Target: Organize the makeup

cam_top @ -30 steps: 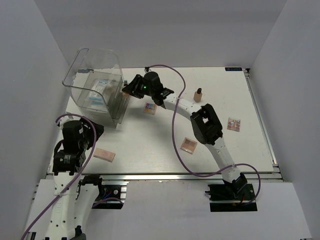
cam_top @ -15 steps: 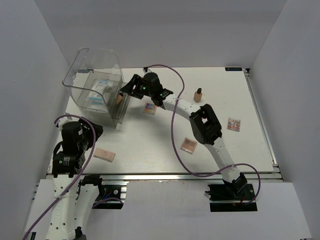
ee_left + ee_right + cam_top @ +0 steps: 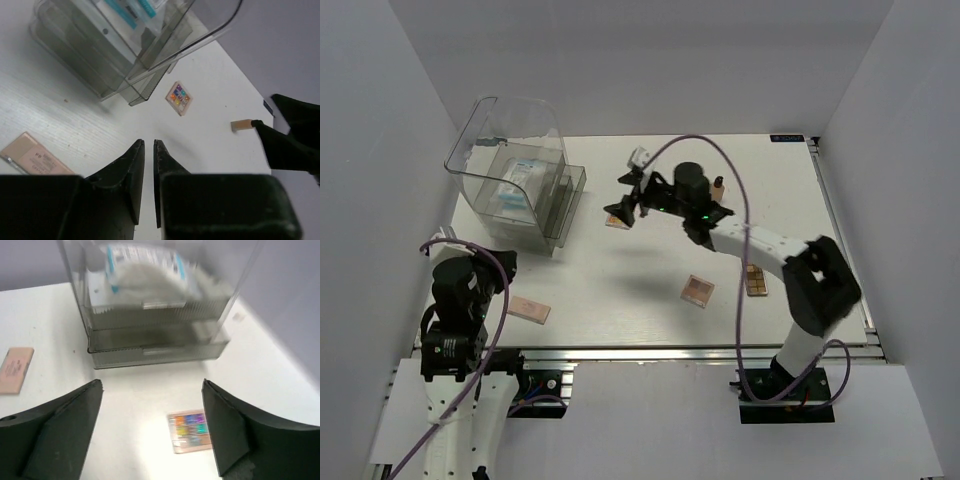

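Right fingers (image 3: 55, 425): spread wide, held nothing, hung over colourful eyeshadow palette (image 3: 190, 432) on desk (image 3: 130, 405) near clear bin (image 3: 155, 347). Left fingers (image 3: 132, 170): pressed almost together, empty. White-blue packet (image 3: 142, 260) inside bin.

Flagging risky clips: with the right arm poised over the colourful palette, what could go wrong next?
The colourful palette lies flat, so the open jaws of the right gripper may shove it rather than lift it. It also sits near the clear bin, which a jaw could bump.
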